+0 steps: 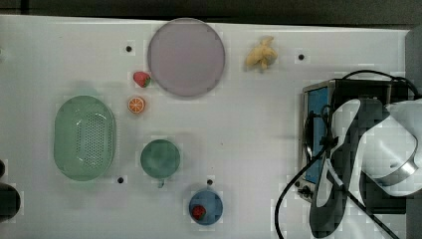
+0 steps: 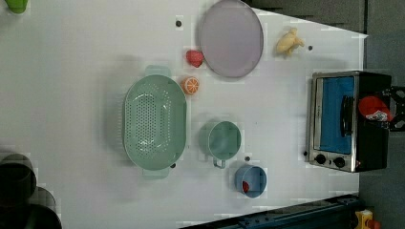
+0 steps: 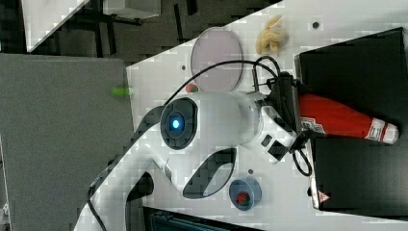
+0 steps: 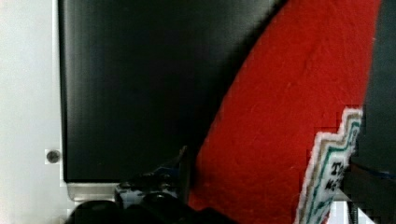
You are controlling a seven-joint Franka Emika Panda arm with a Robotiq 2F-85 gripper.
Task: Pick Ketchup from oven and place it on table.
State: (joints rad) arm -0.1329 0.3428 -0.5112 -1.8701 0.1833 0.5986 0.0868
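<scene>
The ketchup [image 3: 337,120] is a red bottle with a white label and a white cap. It lies on its side on the flat black top of the oven [image 3: 356,62], cap pointing away from my arm. My gripper [image 3: 299,120] reaches over the oven's front edge and stands open astride the bottle's wide base. In the wrist view the red ketchup [image 4: 289,116] sits between the fingers of my gripper [image 4: 266,186], close to both. The left view shows the ketchup [image 2: 375,107] above the closed blue glass door of the oven [image 2: 334,119]. The white table [image 1: 249,139] carries the oven [image 1: 316,134] at the top view's right.
On the table stand a purple plate [image 1: 186,57], a green colander [image 1: 84,138], a green mug [image 1: 160,158] and a blue bowl [image 1: 205,207] holding a strawberry. A loose strawberry [image 1: 142,78], an orange half [image 1: 136,105] and a yellow toy [image 1: 261,54] lie nearby. My black cable [image 1: 298,189] hangs by the oven.
</scene>
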